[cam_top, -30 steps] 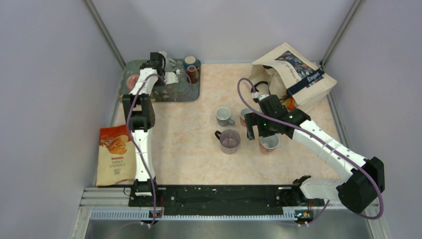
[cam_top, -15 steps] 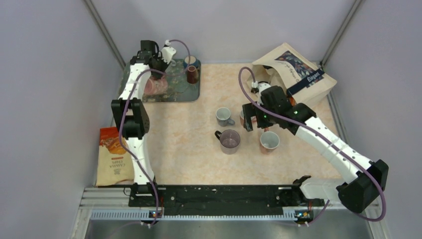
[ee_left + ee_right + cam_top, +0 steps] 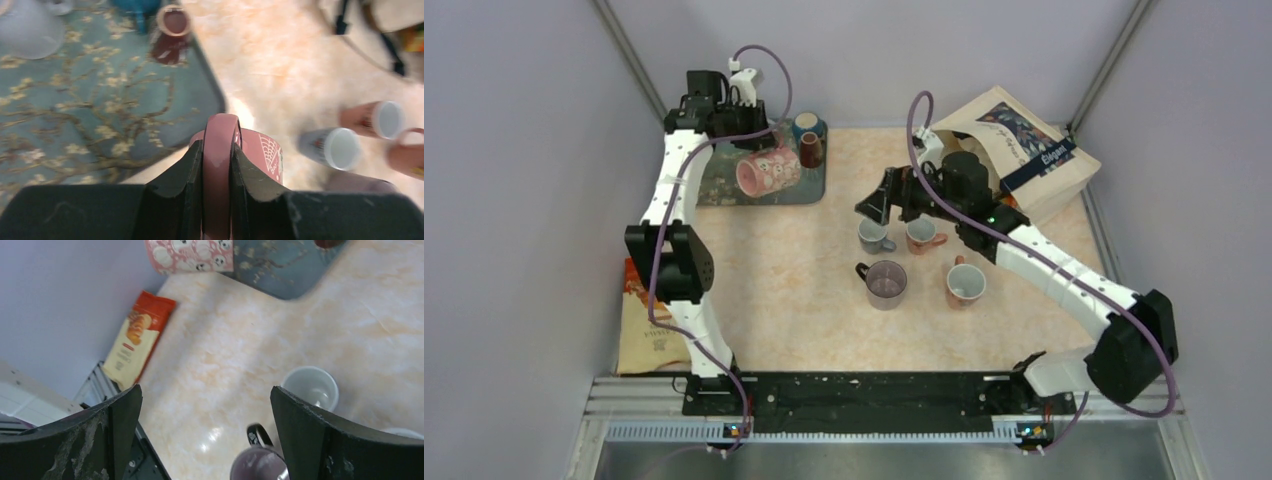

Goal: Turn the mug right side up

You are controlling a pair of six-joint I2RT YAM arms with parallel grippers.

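Note:
The pink mug (image 3: 769, 172) with white prints hangs tilted on its side above the patterned tray (image 3: 714, 192). My left gripper (image 3: 754, 145) is shut on the mug's handle. In the left wrist view both fingers (image 3: 175, 180) clamp the pink handle (image 3: 218, 160), and the mug body (image 3: 262, 155) shows behind it. My right gripper (image 3: 879, 205) is open and empty, raised over the table beside the grey mug (image 3: 873, 234). In the right wrist view the right gripper (image 3: 207, 435) has its jaws wide apart, and the pink mug (image 3: 190, 255) shows at the top edge.
A blue mug (image 3: 807, 124) and a brown mug (image 3: 811, 150) stand at the tray's back right. A purple mug (image 3: 886, 283) and two orange mugs (image 3: 921, 234) (image 3: 965, 285) stand upright mid-table. A tote bag (image 3: 1014, 150) lies back right, a chips bag (image 3: 649, 335) front left.
My left gripper has lifted the pink mug off the tray and carried it right. My right arm has swung back and left, away from the front orange mug, and stays open.

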